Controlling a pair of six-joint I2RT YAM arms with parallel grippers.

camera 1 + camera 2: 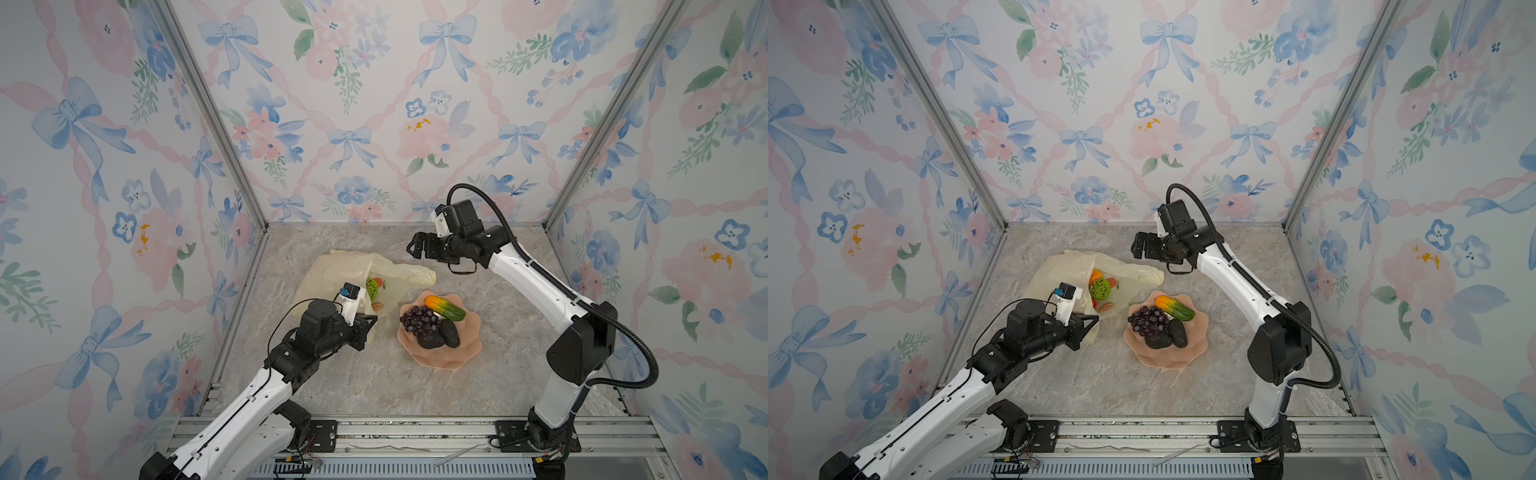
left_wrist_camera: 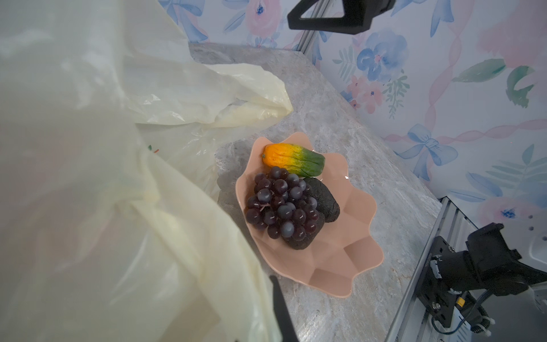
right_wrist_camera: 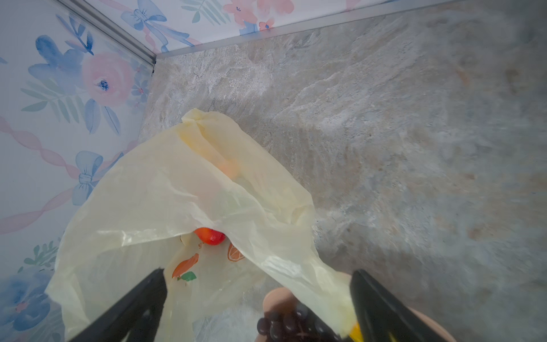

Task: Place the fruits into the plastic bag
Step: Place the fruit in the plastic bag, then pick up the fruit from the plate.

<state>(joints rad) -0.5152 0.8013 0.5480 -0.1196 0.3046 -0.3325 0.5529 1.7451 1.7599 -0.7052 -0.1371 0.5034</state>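
arms: white links | black joints | cable: black, corrugated

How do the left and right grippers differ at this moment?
The left gripper is shut, pinching the edge of the plastic bag; the right gripper is open and holds nothing. The left gripper sits low at the bag's near side, while the right gripper hovers higher, above the bag's far end. Both have black fingers.
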